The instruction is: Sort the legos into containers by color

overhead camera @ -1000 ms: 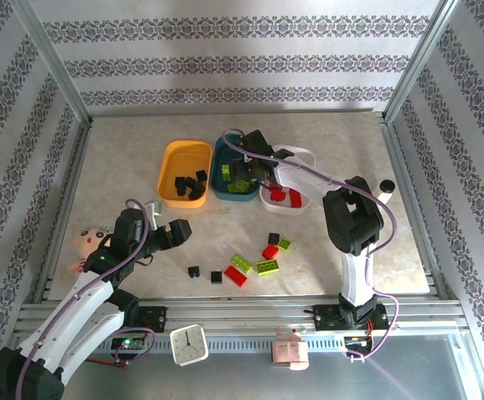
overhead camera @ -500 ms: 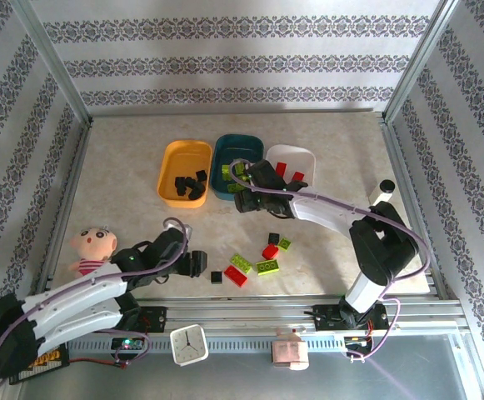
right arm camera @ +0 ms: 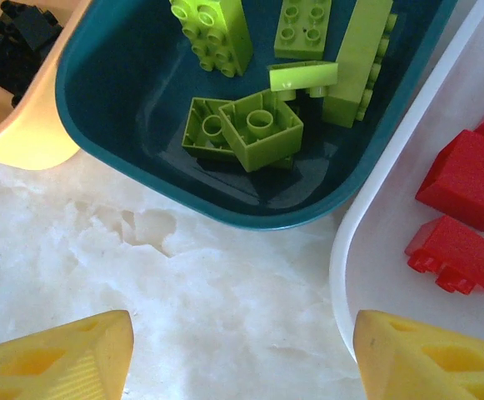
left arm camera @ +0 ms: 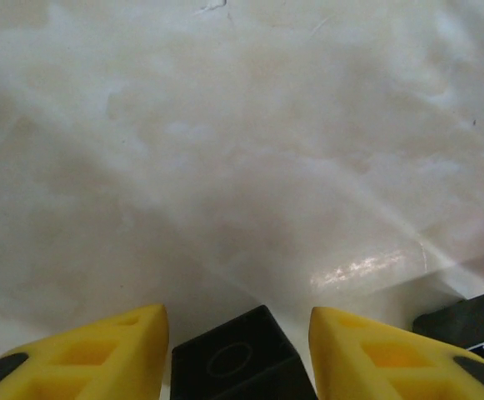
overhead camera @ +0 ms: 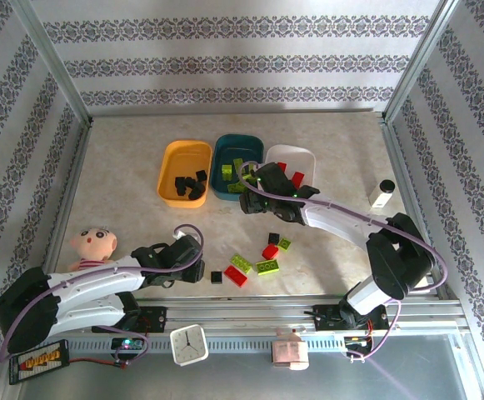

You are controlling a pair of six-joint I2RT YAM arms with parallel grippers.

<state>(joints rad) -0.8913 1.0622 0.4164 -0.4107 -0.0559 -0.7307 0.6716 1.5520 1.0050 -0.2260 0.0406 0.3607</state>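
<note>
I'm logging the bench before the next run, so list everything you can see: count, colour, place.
orange-yellow tray: one; left of tray row; several black bricks inside.
dark teal tray: one; middle; about six lime green bricks inside.
white tray: one; right; at least two red bricks inside.
loose bricks: three green, two red, two black; table, near centre.
doll: one; near left.
white cylinder: one, black cap; right side.
clock: one, white; front rail.
left gripper: yellow fingers either side of a black brick.
right gripper: open; above the table beside teal and white trays.
</note>
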